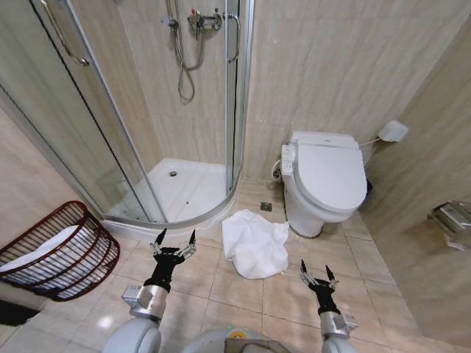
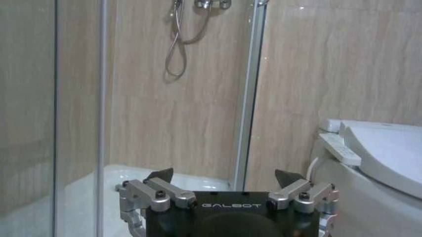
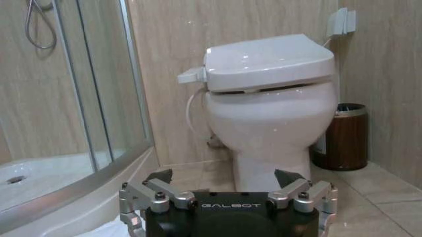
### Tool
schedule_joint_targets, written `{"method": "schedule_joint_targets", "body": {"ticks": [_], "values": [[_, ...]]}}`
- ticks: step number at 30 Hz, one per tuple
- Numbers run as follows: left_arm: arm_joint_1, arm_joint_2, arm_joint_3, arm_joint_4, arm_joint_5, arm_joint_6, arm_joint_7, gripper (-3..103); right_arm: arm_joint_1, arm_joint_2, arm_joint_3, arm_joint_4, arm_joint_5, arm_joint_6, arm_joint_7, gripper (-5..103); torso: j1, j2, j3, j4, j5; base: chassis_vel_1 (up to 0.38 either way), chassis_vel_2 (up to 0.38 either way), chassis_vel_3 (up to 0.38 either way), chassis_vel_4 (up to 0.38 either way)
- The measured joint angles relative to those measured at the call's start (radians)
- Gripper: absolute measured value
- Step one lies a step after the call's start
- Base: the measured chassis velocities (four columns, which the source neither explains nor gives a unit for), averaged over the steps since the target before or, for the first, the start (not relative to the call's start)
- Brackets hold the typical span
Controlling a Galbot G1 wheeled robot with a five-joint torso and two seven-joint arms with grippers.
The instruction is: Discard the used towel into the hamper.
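Leftmost, hamper: the hamper (image 1: 59, 254) sits on the floor (image 1: 235, 290) at the far left, tipped toward the robot, with white cloth lying inside against its dark reddish-brown slats.
Shower: the glass shower enclosure (image 1: 132, 110) stands behind and right of the hamper, its white tray (image 1: 184, 187) on the floor and a hose (image 2: 177, 44) hanging on the wall.
Left claw: the left claw (image 1: 174, 241) hovers low over the tiles just in front of the shower's curved sill, fingers spread wide apart, gripping nothing; in the left wrist view its fingertips (image 2: 161, 174) point at the shower door frame.
Towel: the towel (image 1: 255, 243), white and crumpled, lies on the floor between the two claws, close to the toilet's foot and apart from the hamper.
Right claw: the right claw (image 1: 317, 273) hangs above the tiles right of the towel, fingers parted and empty.
Toilet: the toilet (image 1: 324, 180) stands against the back wall, lid closed.
Bin: a brown waste bin (image 3: 343, 136) sits beside the toilet in the corner.
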Motion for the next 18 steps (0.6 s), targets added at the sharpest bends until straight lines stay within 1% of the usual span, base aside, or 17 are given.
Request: {"method": "schedule_joint_targets", "body": {"ticks": [5,13,15,18], "values": [[0.0,0.0,0.0,0.0,0.0,0.0,0.0,100,-0.001,0.001,-0.001,-0.003,-0.001,0.004,-0.003,100,0.001,0.002,0.001,0.0,0.0,0.0,0.0,0.0,0.0],[0.0,0.0,0.0,0.0,0.0,0.0,0.0,100,0.004,0.001,-0.002,-0.014,-0.003,0.027,-0.003,100,0.002,0.005,0.003,-0.0001,0.0,-0.087,0.094,0.091,-0.088],[0.0,0.0,0.0,0.0,0.0,0.0,0.0,100,0.008,0.002,0.004,-0.029,-0.041,0.053,-0.029,100,0.003,0.006,0.004,0.0,0.0,-0.099,0.106,0.119,-0.099],[0.0,0.0,0.0,0.0,0.0,0.0,0.0,100,0.009,0.003,0.004,-0.031,-0.05,0.062,-0.037,100,0.003,0.006,0.004,0.0001,0.0001,-0.08,0.099,0.101,-0.073]]}}
